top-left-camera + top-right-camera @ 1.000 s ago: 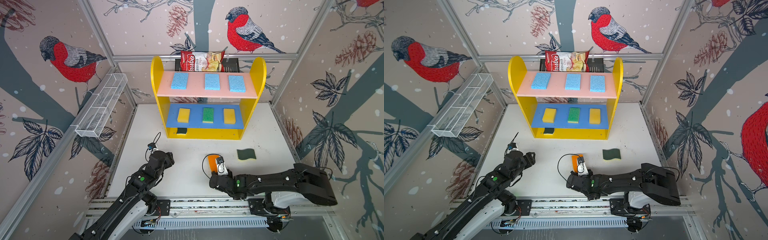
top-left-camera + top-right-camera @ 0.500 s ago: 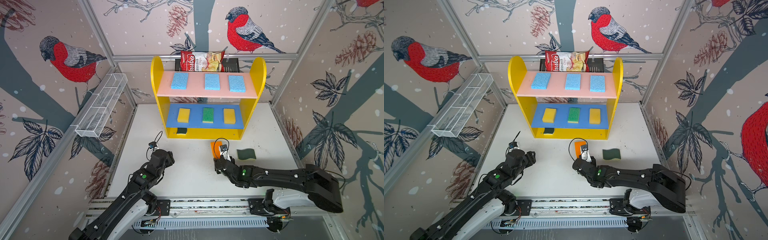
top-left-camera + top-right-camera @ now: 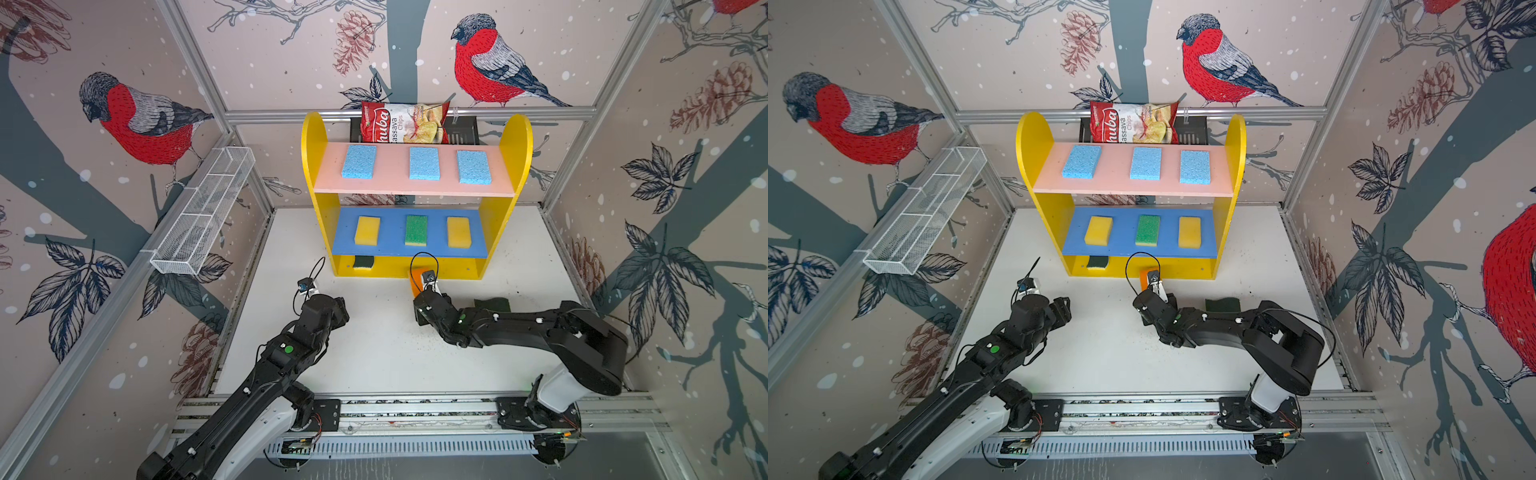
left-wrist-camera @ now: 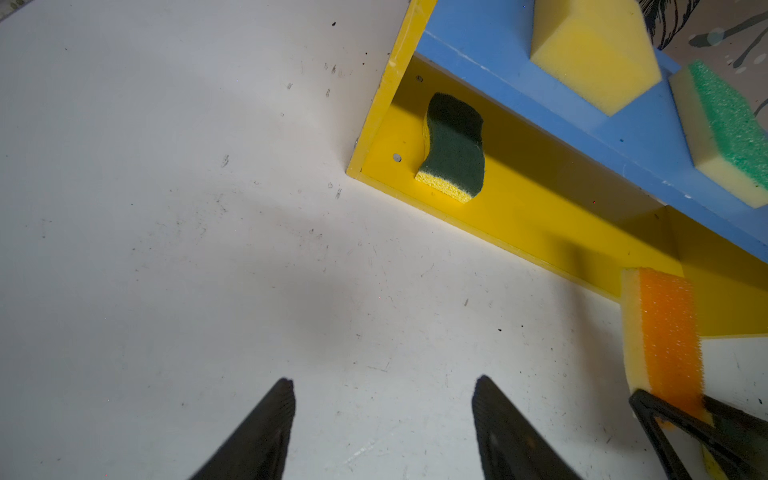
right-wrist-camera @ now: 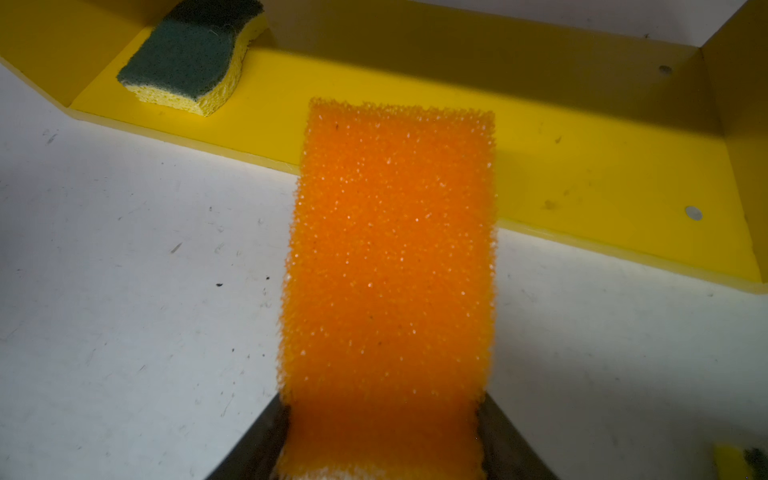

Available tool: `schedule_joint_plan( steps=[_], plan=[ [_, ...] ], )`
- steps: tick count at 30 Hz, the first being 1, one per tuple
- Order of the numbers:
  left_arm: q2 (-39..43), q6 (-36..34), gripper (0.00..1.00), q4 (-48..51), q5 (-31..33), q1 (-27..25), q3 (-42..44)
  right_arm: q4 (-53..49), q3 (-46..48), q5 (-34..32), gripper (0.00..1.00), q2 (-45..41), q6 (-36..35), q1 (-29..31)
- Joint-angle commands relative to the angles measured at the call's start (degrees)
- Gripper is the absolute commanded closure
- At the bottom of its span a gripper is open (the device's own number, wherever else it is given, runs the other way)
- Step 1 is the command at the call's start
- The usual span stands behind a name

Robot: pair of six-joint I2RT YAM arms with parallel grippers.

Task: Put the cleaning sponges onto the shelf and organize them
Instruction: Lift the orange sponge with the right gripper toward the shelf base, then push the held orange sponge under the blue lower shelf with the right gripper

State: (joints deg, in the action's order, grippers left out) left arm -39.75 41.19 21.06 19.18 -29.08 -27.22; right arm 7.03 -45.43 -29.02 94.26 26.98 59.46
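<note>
**A:** Up to the base's front edge on the three-tier yellow, pink and blue shelf (image 3: 313,166) has come the right gripper (image 5: 382,415), clenched on the orange-topped rectangular foam sponge (image 5: 390,249).

**B:** Then setting it down there looks next. Left gripper (image 4: 382,419)?

**A:** Jaws apart, empty, over bare surface (image 4: 166,208).

Wht table (image 3: 374,357) — shelf (image 3: 517,145); dk-green sponge (image 3: 492,304)

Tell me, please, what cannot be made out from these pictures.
- Wavy dark-green sponge on the white table: partly covered by the right arm in both top views; cut by the frame corner in the right wrist view.
- Orange-topped yellow foam sponge: gripped end cut off by the right wrist view's edge.
- Yellow shelf base: rear hidden under the blue middle board in both top views.
</note>
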Motion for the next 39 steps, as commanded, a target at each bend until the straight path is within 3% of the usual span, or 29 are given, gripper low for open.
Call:
schedule_joint_plan(
  steps=[1,16,26,39],
  plan=[
    [0.1,-2.0,0.31,-1.6,1.7,0.0,-1.2,2.3,-2.5,1.0,0.4,2.9,-1.9,-0.9],
    [0.0,-5.0,0.32,-2.3,4.2,0.0,-3.5,7.6,-10.0,-1.3,0.41,12.4,-1.2,-5.6],
    [6.3,-6.1,0.34,-8.9,1.8,0.0,3.0,9.8,-12.9,-2.2,0.4,16.0,-1.3,-7.9],
    [2.9,-7.4,0.33,-15.0,-2.5,0.0,6.0,9.2,-18.9,-0.4,0.4,21.6,-1.1,-10.4]
  ],
)
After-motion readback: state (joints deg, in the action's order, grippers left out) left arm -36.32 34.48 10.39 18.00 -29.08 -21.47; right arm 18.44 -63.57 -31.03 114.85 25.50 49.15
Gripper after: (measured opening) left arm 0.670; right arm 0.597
